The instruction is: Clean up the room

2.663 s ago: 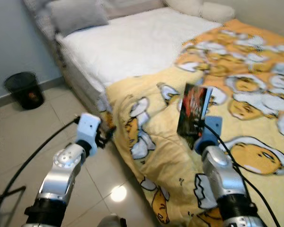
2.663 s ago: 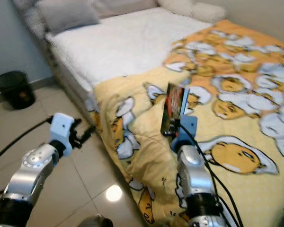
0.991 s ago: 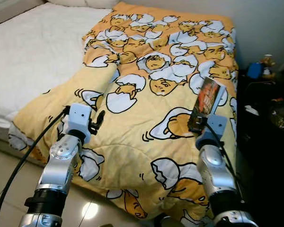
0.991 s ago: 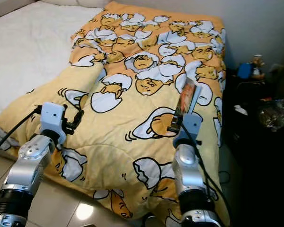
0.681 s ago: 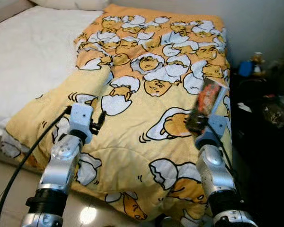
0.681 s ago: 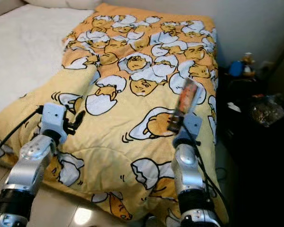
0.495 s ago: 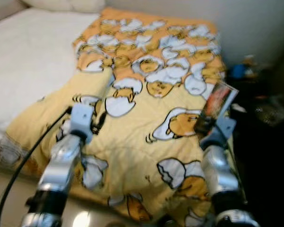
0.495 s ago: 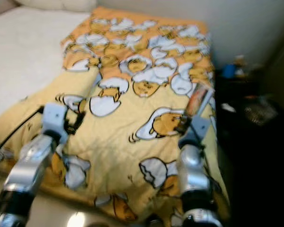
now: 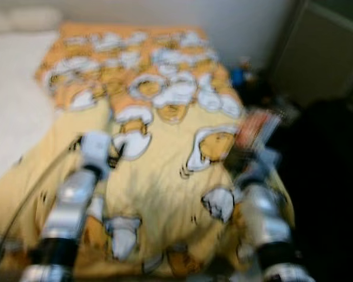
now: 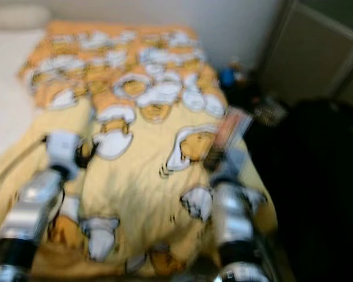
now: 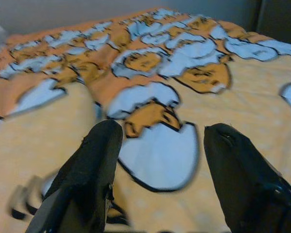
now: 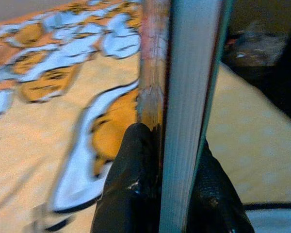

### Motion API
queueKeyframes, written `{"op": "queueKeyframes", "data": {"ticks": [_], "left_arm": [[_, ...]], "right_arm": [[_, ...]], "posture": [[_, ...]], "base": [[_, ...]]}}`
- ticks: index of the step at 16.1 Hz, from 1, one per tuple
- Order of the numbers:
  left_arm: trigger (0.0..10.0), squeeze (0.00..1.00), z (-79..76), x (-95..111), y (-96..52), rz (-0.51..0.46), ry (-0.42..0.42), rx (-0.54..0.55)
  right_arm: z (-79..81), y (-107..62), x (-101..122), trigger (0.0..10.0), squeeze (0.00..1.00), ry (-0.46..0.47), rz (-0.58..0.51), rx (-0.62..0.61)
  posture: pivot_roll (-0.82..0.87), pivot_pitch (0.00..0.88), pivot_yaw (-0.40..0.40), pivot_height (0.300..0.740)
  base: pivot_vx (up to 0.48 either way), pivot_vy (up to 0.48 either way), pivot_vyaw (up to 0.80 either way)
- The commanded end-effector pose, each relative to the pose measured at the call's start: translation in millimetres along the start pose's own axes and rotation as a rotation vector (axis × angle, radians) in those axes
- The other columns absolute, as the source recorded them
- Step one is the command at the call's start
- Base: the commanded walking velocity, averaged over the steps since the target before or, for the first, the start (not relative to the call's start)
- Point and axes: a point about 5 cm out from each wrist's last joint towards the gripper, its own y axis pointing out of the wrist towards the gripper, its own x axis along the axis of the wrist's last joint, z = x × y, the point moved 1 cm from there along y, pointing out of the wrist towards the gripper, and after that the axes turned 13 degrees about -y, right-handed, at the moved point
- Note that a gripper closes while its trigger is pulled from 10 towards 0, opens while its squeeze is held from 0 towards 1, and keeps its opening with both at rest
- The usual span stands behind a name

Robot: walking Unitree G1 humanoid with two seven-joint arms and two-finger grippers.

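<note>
My right gripper (image 9: 242,154) is shut on a book (image 9: 254,130) with a red and dark cover, held upright over the yellow egg-print blanket (image 9: 159,170). In the right wrist view the book's white page edge (image 12: 189,107) stands between the two black fingers (image 12: 131,170). My left gripper (image 9: 116,151) hangs over the blanket's left part; the left wrist view shows its fingers (image 11: 94,160) apart with nothing between them. Both eye views are blurred.
The bed's white sheet (image 9: 12,111) lies to the left. A dark nightstand area (image 10: 265,106) with a blue object (image 10: 226,76) and clutter sits right of the bed. A grey-green cabinet door (image 10: 317,64) stands at the back right, beside a dark mass.
The whole picture has swung rightward, so the camera has turned; the cabinet and dark area came into view. The right gripper still holds the book, and the left stays open.
</note>
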Motion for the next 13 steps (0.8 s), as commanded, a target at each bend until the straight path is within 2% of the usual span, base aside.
{"op": "queueKeyframes", "data": {"ticks": [1, 7, 13], "left_arm": [[10.0, 0.00, -11.2, 3.4, 4.2, -0.012, -0.004, -0.034], [10.0, 0.00, -12.3, 3.2, 3.5, -0.013, -0.001, -0.035], [10.0, 0.00, -11.3, 3.8, 4.2, -0.013, -0.003, -0.027]], "right_arm": [[-11.4, 3.6, 19.3, 10.0, 0.00, -0.009, -0.074, -0.010], [-7.0, 2.1, 23.1, 10.0, 0.00, -0.008, -0.098, 0.053], [-4.1, 2.4, 27.1, 10.0, 0.00, -0.066, -0.113, 0.092]], "posture": [[0.05, 0.000, 0.011, 0.740], [0.05, 0.000, 0.011, 0.740], [0.05, 0.000, 0.010, 0.740]], "base": [[0.000, 0.345, 0.00], [0.000, 0.347, 0.00], [0.000, 0.347, 0.00]]}}
